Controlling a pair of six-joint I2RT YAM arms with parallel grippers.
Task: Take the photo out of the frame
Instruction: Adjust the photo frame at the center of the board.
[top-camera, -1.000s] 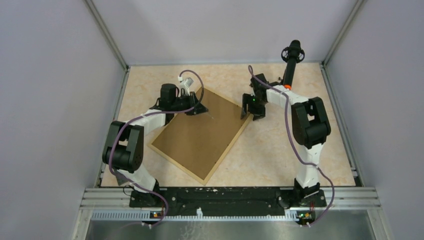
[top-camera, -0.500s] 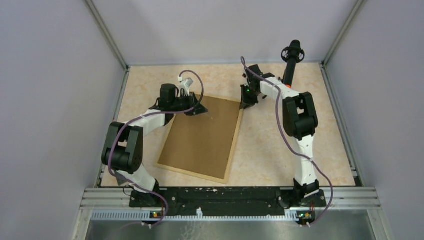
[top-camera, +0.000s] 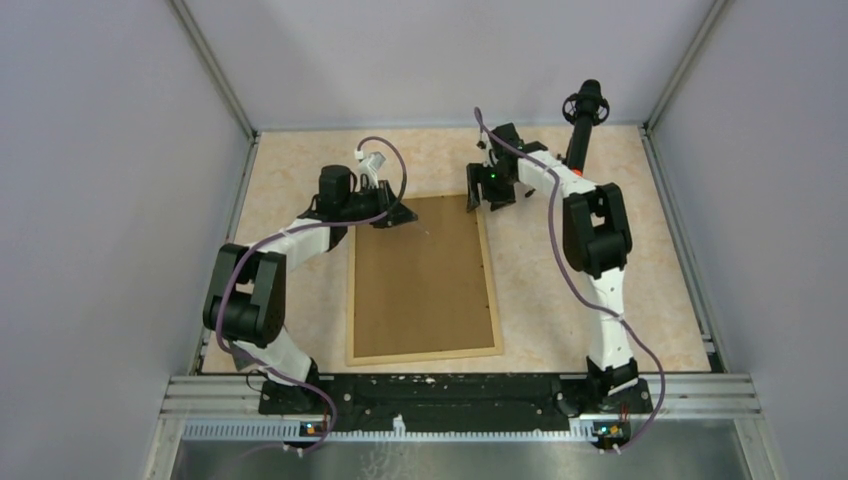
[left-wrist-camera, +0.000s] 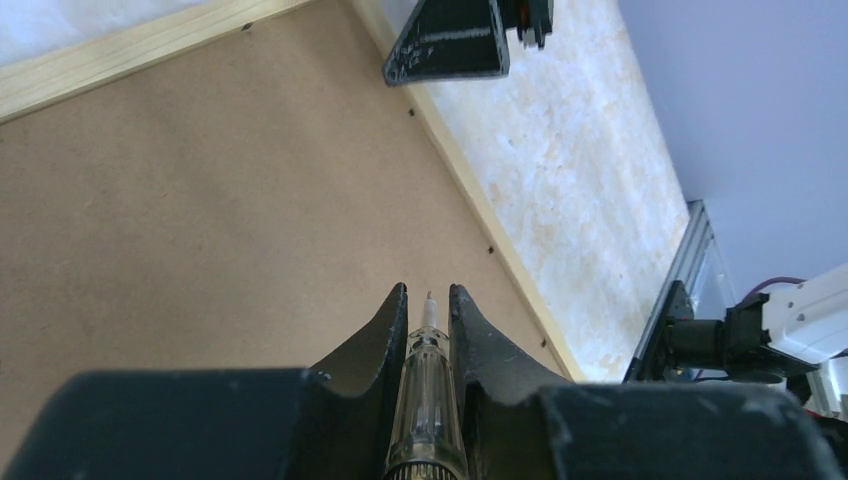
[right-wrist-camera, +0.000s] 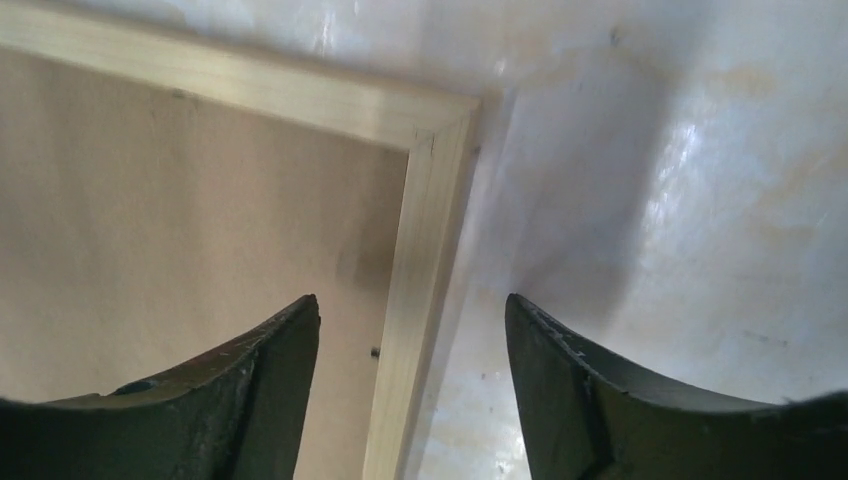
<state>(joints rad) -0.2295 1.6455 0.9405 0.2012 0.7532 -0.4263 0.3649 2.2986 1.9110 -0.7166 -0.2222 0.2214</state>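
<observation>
Now frame (top-camera: 424, 280) lies back-up, long axis near-to-far; photo hidden underneath. My right gripper (right-wrist-camera: 410, 300), wide, straddles its far right corner; left gripper (left-wrist-camera: 428, 295) pinches a clear tool (left-wrist-camera: 425, 400) over far left.

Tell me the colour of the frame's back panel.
Plain brown back panel, bordered by the light-wood frame; clearest in top external view.

left arm (top-camera: 300, 235) reaches forward, elbow bent out left, wrist low and level. left gripper (left-wrist-camera: 428, 300) is closed on a thin clear tool (left-wrist-camera: 425, 400), its tip just past the fingertips. right arm (top-camera: 598, 240) stretches forward, wrist turned inward and down. right gripper (right-wrist-camera: 412, 310) points down, fingers (right-wrist-camera: 250, 390) spread apart.
</observation>
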